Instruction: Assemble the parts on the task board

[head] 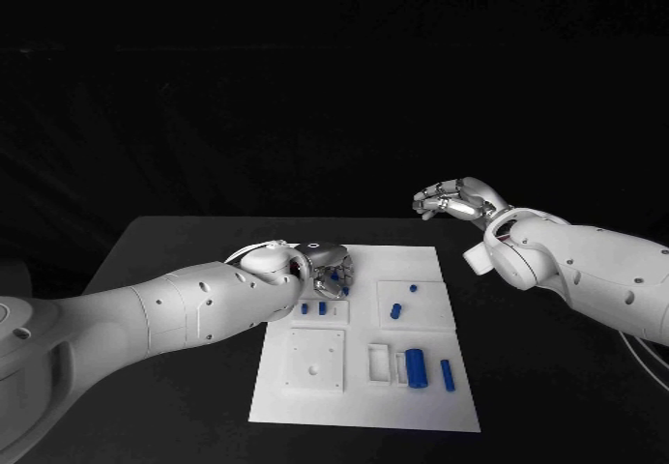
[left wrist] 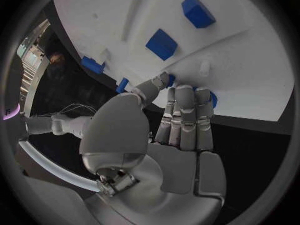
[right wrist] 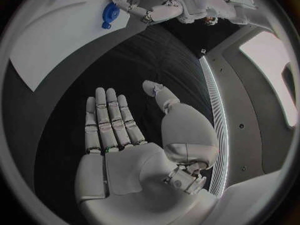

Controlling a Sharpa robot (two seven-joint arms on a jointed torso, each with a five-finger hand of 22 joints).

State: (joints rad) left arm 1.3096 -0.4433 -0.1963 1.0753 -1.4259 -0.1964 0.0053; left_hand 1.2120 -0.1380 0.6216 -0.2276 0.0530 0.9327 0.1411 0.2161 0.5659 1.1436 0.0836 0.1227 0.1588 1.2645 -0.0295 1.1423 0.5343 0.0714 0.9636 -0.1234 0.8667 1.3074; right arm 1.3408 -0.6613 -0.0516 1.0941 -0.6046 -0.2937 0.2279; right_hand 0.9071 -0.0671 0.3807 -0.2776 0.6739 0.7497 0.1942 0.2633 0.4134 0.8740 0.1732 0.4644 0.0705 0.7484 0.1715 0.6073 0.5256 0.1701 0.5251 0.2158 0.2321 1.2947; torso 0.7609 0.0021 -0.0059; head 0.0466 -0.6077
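The white task board (head: 365, 406) lies in the middle of the black table. My left hand (head: 329, 273) is low over the board's far left part. Its bent fingertips (left wrist: 185, 92) and thumb lie against a blue part (left wrist: 212, 99) that they mostly hide, so I cannot tell whether it is gripped. Other blue parts (left wrist: 162, 44) stand close by. Two small blue parts (head: 312, 309) sit just in front of that hand. My right hand (head: 453, 201) hangs high beyond the board's far right corner, fingers (right wrist: 109, 115) loosely curled and holding nothing.
More blue parts are on the board's right side: a small one (head: 414, 287), another (head: 396, 310), a thick cylinder (head: 416, 367) and a thin bar (head: 447, 374). A square white block (head: 315, 359) takes up the near left. Bare black table (head: 182, 251) surrounds the board.
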